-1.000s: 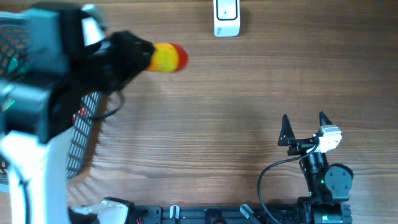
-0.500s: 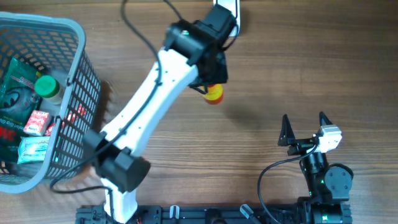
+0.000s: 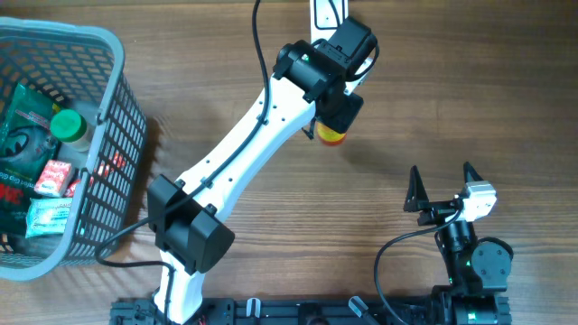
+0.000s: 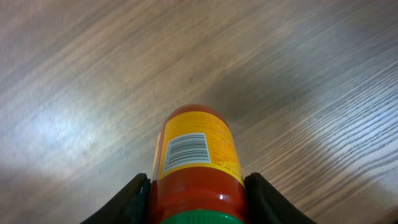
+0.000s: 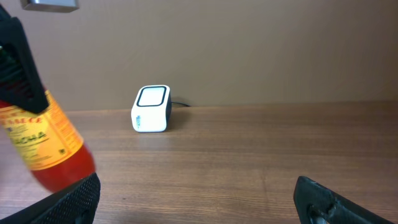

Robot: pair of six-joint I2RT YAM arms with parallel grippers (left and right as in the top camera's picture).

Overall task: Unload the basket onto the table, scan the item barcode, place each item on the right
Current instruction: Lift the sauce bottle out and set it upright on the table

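From overhead we see only the red-and-yellow end of the bottle [image 3: 333,136]; the rest lies under the left end effector [image 3: 336,119]. The scanner [image 3: 318,13] is cut by the top edge and partly covered by the arm. The basket [image 3: 113,63] runs off the left edge, its packets' labels too small to read.

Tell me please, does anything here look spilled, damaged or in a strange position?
Nothing stands out. The sauce bottle is intact, gripped in the left tool above the table, and no spill shows. The scanner stands upright at the far edge, and the basket sits upright with its goods inside.
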